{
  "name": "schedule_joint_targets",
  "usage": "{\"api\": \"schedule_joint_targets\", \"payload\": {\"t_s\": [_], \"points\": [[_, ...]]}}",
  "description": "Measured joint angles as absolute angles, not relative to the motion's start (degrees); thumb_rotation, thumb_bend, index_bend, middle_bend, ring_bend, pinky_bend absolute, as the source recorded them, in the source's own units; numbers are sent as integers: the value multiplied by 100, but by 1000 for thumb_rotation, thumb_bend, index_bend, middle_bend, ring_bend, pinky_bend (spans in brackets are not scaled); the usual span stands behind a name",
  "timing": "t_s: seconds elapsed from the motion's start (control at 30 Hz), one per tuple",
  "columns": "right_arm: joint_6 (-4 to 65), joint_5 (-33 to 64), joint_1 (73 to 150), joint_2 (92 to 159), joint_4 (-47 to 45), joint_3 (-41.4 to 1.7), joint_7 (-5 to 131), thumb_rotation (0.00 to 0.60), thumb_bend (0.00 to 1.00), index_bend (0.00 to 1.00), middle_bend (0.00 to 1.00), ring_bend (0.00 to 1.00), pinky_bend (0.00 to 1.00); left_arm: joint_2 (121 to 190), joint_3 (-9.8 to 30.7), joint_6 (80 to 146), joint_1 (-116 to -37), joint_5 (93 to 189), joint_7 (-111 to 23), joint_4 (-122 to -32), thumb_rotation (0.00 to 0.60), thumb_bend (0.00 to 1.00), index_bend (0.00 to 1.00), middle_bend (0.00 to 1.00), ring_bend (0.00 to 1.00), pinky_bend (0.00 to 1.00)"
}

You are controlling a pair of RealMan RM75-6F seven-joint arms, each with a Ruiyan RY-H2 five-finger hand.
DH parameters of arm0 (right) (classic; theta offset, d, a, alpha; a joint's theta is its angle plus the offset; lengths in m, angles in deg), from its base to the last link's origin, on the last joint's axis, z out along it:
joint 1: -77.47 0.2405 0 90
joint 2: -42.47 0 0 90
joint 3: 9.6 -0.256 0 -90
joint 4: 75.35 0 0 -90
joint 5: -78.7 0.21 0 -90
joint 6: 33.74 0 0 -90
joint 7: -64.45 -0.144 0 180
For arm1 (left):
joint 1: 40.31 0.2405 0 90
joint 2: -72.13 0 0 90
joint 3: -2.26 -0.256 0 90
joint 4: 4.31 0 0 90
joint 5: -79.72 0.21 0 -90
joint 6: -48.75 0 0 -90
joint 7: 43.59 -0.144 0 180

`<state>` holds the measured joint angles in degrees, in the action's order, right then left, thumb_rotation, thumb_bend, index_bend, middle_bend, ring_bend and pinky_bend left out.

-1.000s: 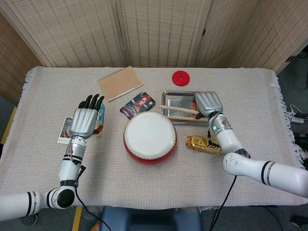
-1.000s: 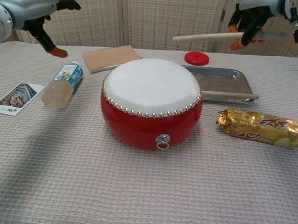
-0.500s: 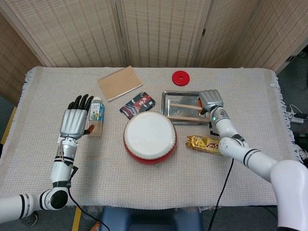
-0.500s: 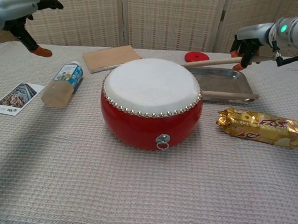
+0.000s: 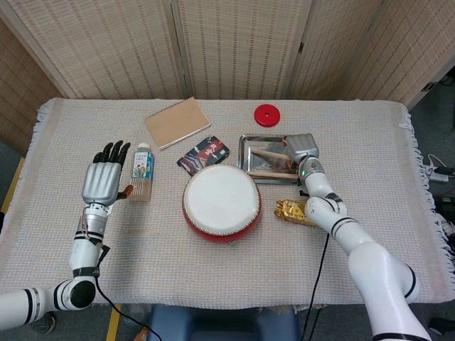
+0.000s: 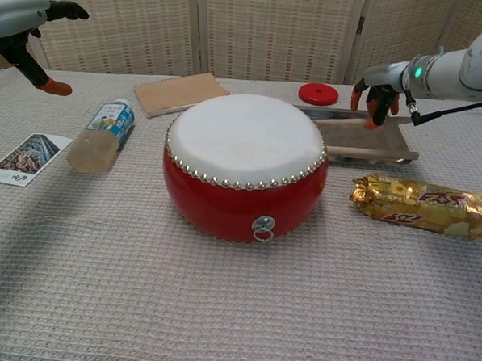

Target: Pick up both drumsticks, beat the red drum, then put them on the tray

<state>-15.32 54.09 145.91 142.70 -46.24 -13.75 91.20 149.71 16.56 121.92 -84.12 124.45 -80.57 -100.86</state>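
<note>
A table under a pale woven cloth (image 5: 370,142) carries everything — the red drum (image 5: 221,202) sits at centre, a metal tray (image 5: 249,145) just behind it to the right. Bottle (image 5: 142,172) lying flat on the left, photo card (image 6: 25,158) nearer the edge, notebook (image 5: 177,122) and red disc (image 5: 267,114) at the back — dark packet (image 5: 204,154) beside the drum, gold snack bar (image 6: 424,205) on the right.

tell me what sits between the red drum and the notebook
In the head view, a dark snack packet lies between the red drum and the notebook.
</note>
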Motion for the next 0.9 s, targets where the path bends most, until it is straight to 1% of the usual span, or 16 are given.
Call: {"api": "schedule_joint_targets", "payload": {"t_s": [0.13,0.27,0.37,0.47,0.57,0.6,0.67,0.77,0.8,0.87,0.9], "points": [[-1530,5579,14603,14300,-4676,-1319,9273,600,305,123,348,152,350,14961,1654,12184,-8379,12508,-8019,-10081,600,257,0,0,0,173],[-1418,5628,14584,14196,-4511,-1299,9354,600,304,121,347,152,350,14928,1682,12175,-8361,12531,-7985,-10096,600,257,0,0,0,173],[-1239,5602,14555,14020,-4184,-1303,9378,600,304,121,347,155,350,14875,1706,12171,-8332,12576,-7907,-10127,600,258,0,0,0,173],[-928,5491,14477,13704,-3568,-1325,9355,600,304,121,348,165,349,14801,1721,12128,-8287,12641,-7747,-10152,600,261,0,0,0,173],[-477,5311,14310,13226,-2620,-1361,9266,600,305,121,342,171,343,14679,1736,12014,-8208,12687,-7452,-10189,600,266,0,4,0,173],[-251,5208,14213,12995,-2163,-1370,9220,600,305,120,333,170,333,14636,1742,11983,-8175,12701,-7344,-10197,600,266,0,9,0,174],[145,5014,14030,12615,-1429,-1372,9143,600,304,119,309,167,319,14538,1747,11947,-8074,12770,-7089,-10186,600,265,0,38,5,174],[1009,4551,13609,11939,-186,-1337,8999,600,305,113,292,162,318,14446,1726,12017,-7865,12976,-6758,-10073,600,266,2,67,14,174],[1416,4315,13402,11685,266,-1307,8934,600,305,104,284,153,318,14420,1707,12056,-7790,13040,-6674,-10029,600,265,4,68,14,174],[2051,3916,13054,11333,843,-1250,8816,600,301,83,262,125,309,14357,1659,12136,-7614,13167,-6486,-9954,600,264,15,72,13,174],[2478,3614,12798,11121,1134,-1202,8718,600,289,59,240,96,282,14325,1640,12163,-7541,13196,-6403,-9945,600,265,17,73,14,174]]}}
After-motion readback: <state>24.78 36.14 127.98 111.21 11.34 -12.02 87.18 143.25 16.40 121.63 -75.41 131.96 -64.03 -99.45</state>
